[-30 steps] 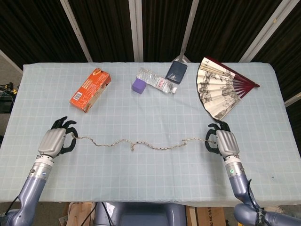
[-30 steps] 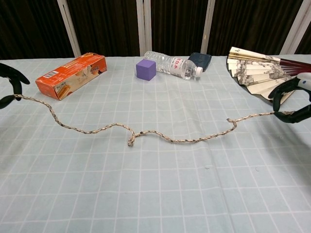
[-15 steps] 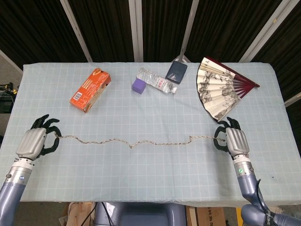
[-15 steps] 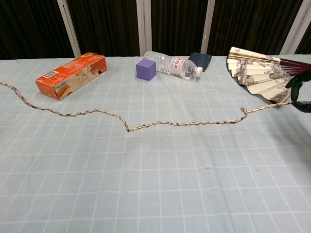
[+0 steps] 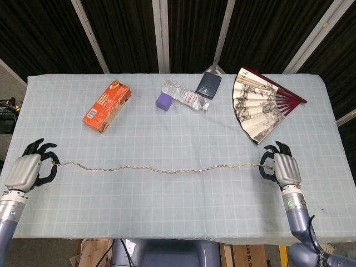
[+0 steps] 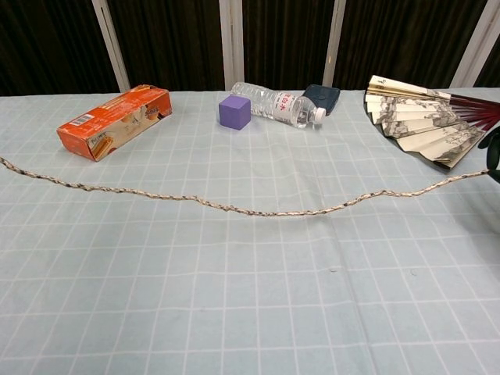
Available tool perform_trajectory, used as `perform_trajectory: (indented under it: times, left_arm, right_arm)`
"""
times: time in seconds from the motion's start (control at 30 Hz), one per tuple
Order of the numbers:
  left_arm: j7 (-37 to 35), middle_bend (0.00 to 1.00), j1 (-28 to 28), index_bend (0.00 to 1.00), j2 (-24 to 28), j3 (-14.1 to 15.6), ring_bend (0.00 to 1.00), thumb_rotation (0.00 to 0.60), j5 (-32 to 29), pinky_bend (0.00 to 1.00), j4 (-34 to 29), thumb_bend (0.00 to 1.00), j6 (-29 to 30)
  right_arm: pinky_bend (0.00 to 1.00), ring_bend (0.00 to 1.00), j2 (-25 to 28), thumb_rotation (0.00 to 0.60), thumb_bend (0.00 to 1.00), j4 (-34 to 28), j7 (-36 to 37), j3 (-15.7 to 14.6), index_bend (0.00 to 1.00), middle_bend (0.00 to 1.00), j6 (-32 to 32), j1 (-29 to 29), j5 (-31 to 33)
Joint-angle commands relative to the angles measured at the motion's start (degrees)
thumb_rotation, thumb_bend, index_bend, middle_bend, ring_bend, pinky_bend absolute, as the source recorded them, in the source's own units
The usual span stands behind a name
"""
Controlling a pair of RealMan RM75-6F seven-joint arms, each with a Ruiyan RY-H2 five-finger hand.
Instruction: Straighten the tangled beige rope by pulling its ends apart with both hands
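Observation:
The beige rope (image 5: 161, 169) runs nearly straight across the table from left to right, with a slight sag in the middle; the chest view shows the rope (image 6: 234, 207) as one shallow curve without loops. My left hand (image 5: 30, 170) grips its left end near the table's left edge. My right hand (image 5: 282, 169) grips its right end below the fan. In the chest view only a dark sliver of the right hand (image 6: 495, 155) shows at the right border; the left hand is out of that frame.
An orange box (image 5: 107, 105) lies at the back left. A purple cube (image 5: 164, 100), a plastic bottle (image 5: 186, 95) and a dark pouch (image 5: 208, 84) sit at the back middle. An open paper fan (image 5: 260, 108) lies at the back right, close to my right hand.
Both hands have moved outward, the left further left and the right further right. The rope's kinks and small loop have pulled out into a nearly straight line.

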Motion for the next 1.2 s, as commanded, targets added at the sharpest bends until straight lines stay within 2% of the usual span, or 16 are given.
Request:
perform_trajectory:
  times: [0.03, 1.2]
  left_arm:
    - [-0.75, 0.19, 0.45, 0.56, 0.03, 0.12, 0.0, 0.6, 0.03, 0.0, 0.95, 0.64, -0.12]
    - [0.45, 0.19, 1.36, 0.56, -5.82, 1.17, 0.0, 0.6, -0.52, 0.0, 8.63, 0.64, -3.21]
  right_arm:
    - [0.0, 0.0, 0.04, 0.6, 0.48, 0.34, 0.31, -0.11, 0.66, 0.26, -0.16, -0.23, 0.03]
    - [0.0, 0.0, -2.24, 0.6, 0.48, 4.89, 0.34, -1.87, 0.66, 0.26, -1.98, -1.69, 0.25]
